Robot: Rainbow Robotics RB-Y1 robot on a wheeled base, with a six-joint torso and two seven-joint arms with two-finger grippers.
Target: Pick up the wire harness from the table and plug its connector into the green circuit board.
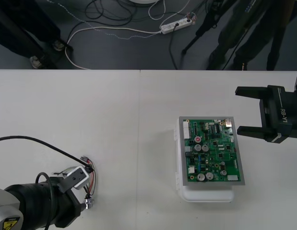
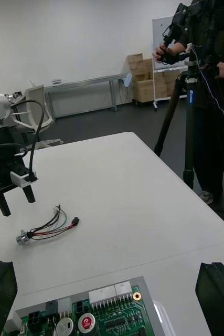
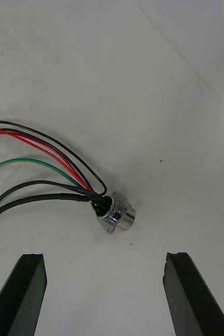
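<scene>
The left gripper (image 3: 104, 257), its black fingers spread wide and empty, hovers over the thin red, black and green wire harness (image 3: 49, 157). The harness lies on the plain light table (image 1: 138, 120), well left of the green circuit board (image 1: 213, 151). The round metal socket (image 3: 117, 215) sits just ahead of the open gap and the small black plug (image 1: 85, 159) at the far end, so the long axis runs roughly parallel to the board's left edge. The board rests on a white base (image 1: 206, 195). Just right of it, the right gripper (image 1: 242, 110) waits, wide open and holding nothing.
</scene>
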